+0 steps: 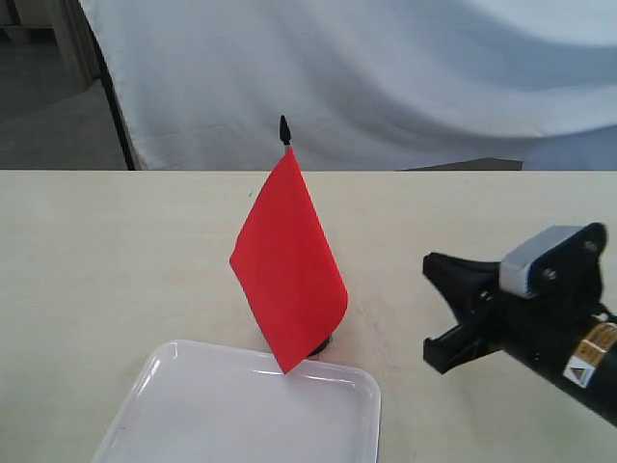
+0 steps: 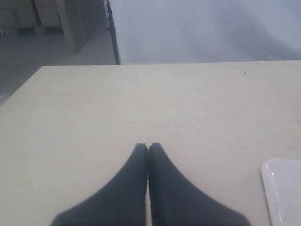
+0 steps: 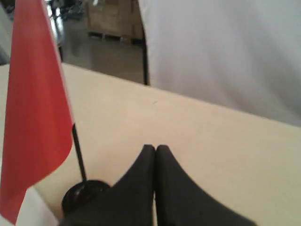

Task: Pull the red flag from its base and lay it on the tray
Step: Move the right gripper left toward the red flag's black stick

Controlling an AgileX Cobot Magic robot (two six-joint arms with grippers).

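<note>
The red flag stands upright on its thin black stick, pointed tip up, near the middle of the table. Its round black base peeks out behind the cloth's lower corner, just beyond the far rim of the white tray. My right gripper hovers to the right of the flag, apart from it. In the right wrist view this gripper is shut and empty, with the flag and base beside it. My left gripper is shut over bare table, near a tray corner; the exterior view does not show it.
The pale wooden table runs back to a far edge. Behind it hangs a white cloth backdrop, with a dark floor area at the far left.
</note>
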